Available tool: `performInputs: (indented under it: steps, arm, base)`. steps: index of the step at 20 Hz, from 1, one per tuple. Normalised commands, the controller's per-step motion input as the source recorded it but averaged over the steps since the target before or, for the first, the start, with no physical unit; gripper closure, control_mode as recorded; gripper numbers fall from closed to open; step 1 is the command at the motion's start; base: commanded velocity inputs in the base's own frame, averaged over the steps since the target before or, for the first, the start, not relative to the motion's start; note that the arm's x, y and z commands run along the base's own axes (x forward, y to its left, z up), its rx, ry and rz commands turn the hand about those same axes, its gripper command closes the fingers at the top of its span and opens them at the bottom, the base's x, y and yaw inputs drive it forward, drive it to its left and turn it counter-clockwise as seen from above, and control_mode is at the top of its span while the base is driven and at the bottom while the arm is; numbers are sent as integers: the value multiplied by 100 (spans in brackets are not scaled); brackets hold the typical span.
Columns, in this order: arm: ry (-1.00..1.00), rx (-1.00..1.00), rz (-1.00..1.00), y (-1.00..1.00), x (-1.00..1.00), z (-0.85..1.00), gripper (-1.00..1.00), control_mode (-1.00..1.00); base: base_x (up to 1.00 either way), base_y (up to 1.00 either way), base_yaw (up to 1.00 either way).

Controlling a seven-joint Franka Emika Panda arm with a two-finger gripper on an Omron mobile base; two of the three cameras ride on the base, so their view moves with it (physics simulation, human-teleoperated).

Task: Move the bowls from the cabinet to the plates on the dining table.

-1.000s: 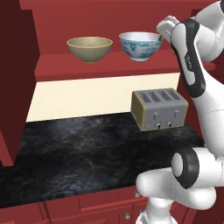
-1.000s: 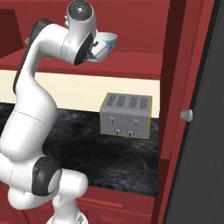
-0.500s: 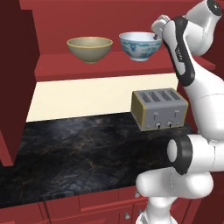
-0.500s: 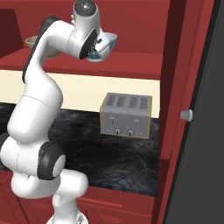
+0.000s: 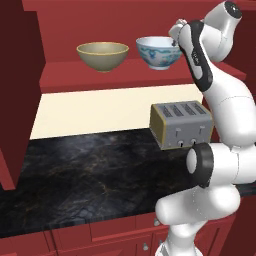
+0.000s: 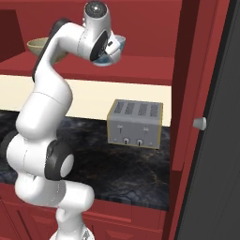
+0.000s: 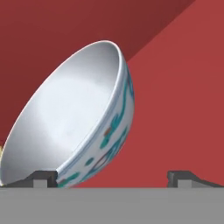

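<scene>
The white bowl [image 5: 159, 52] sits on the cabinet [image 5: 130, 75] shelf, right of the tan bowl [image 5: 102, 55] and above the toaster [image 5: 182, 123]. The gripper [image 7: 113, 177] has its jaws wide apart around the white bowl's rim. A crooked squeeze could tip it off the shelf.

No readable text, label or number anywhere.
</scene>
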Motion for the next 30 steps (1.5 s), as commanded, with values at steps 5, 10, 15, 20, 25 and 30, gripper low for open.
performInputs:
  steps: [5, 10, 15, 20, 25, 30]
  arm:
    - [1, -1, -2, -1, 42, -12, -100, -100]
    - [2, 0, -2, 0, 48, -4, -100, -100]
    - [6, 0, -1, -15, 14, 0, -100, -100]
    - [0, 0, 0, -11, 18, 0, -100, -100]
    - [-1, 0, 0, 0, 41, -5, -100, -100]
    - [0, 0, 0, 0, 28, -18, -100, -100]
  base:
    - [0, 0, 0]
    - [0, 0, 0]
    - [0, 0, 0]
    - [0, 0, 0]
    - [0, 0, 0]
    - [0, 0, 0]
